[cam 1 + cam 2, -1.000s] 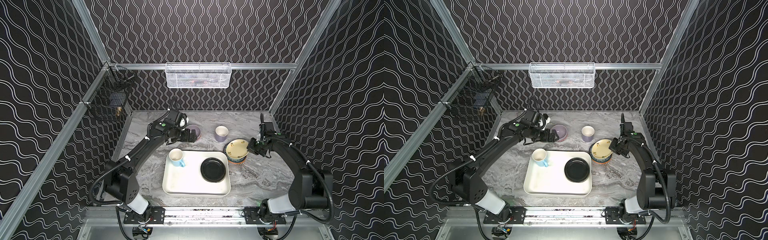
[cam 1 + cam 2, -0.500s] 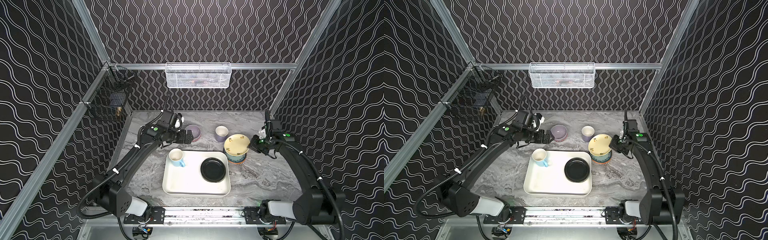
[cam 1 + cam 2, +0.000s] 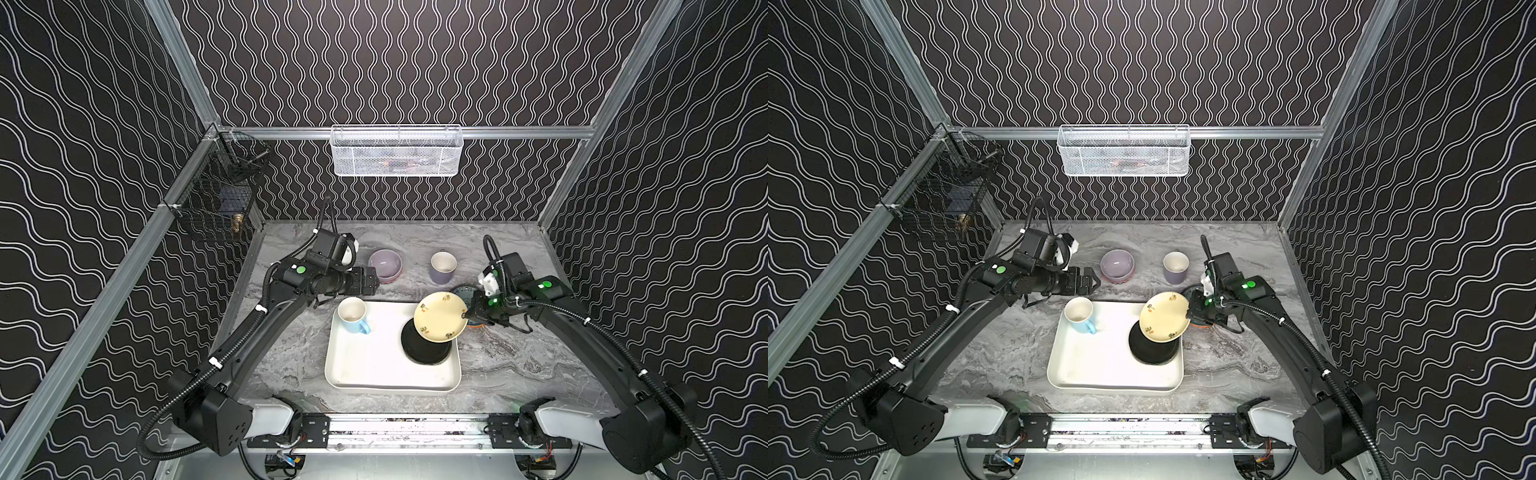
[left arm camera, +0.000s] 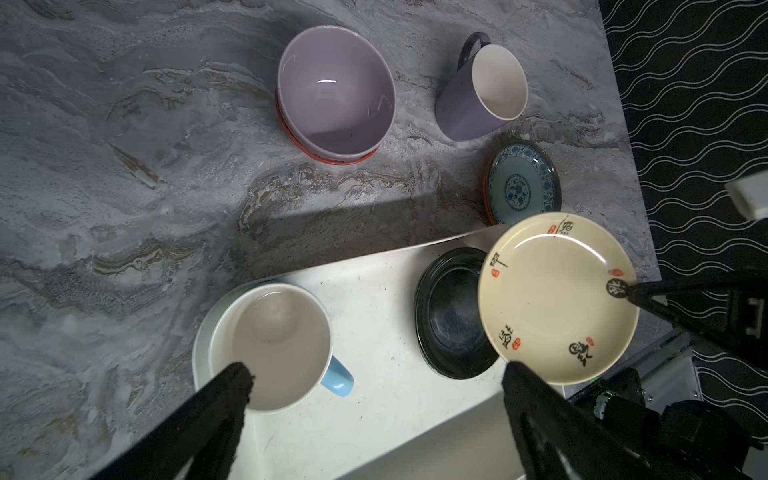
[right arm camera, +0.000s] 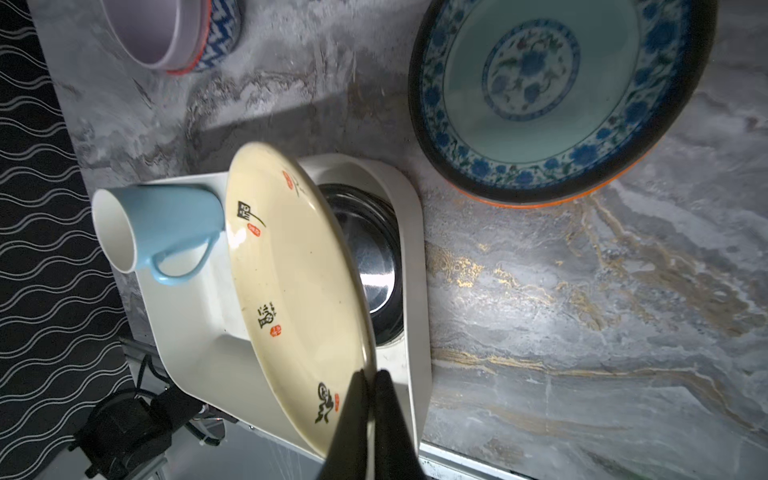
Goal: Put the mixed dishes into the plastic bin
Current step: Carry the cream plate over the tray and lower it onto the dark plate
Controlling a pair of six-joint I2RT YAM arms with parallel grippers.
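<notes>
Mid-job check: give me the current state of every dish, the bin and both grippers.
plastic bin: on table, holding two dishes.
light blue mug: upright in bin.
black plate: flat in bin.
pale yellow plate: tilted, lifted over black plate, rim pinched.
lavender bowl: nested in red-orange patterned bowl, on table.
lavender-grey mug: upright on table.
blue-patterned plate: stacked on orange plate.
left gripper: open, empty.
right gripper: shut on pale yellow plate.
</notes>
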